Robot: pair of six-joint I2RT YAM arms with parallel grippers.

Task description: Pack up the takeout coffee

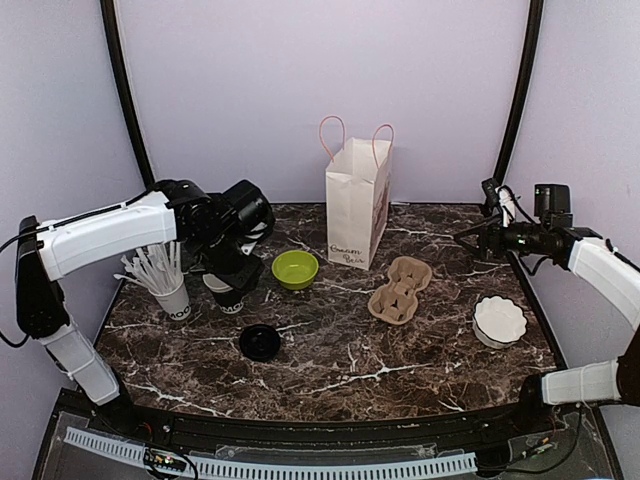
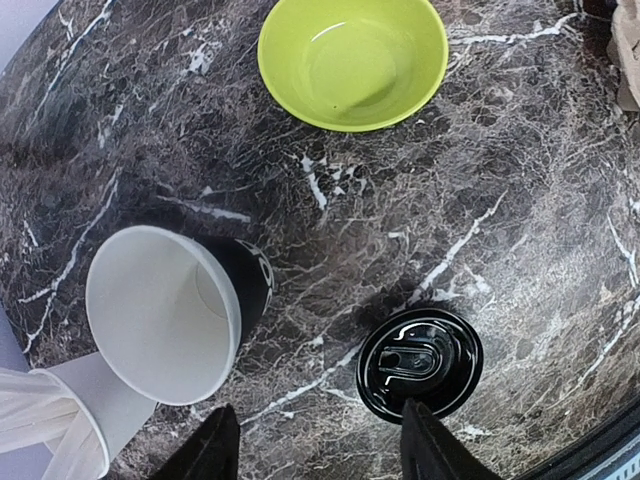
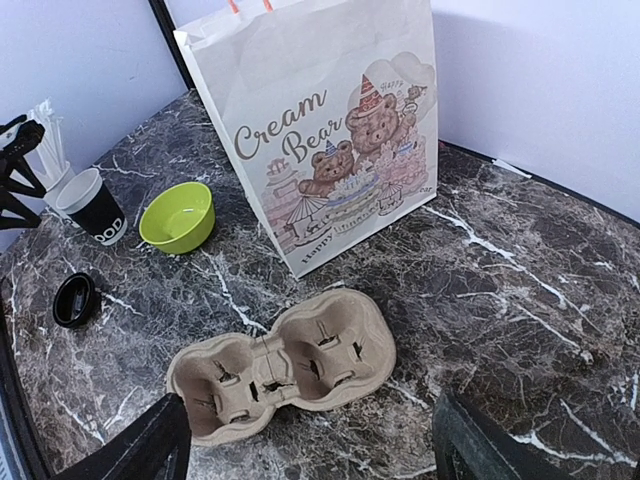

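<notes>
Left gripper spread, holding nothing; empty black cup at its ten o'clock, lid at two. Right gripper spread.

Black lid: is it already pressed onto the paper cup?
No, the black lid lies apart from the paper cup, whose white inside is open to view.

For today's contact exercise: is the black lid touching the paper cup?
Apart. The left wrist view shows bare table between the cup and the lid.
</notes>
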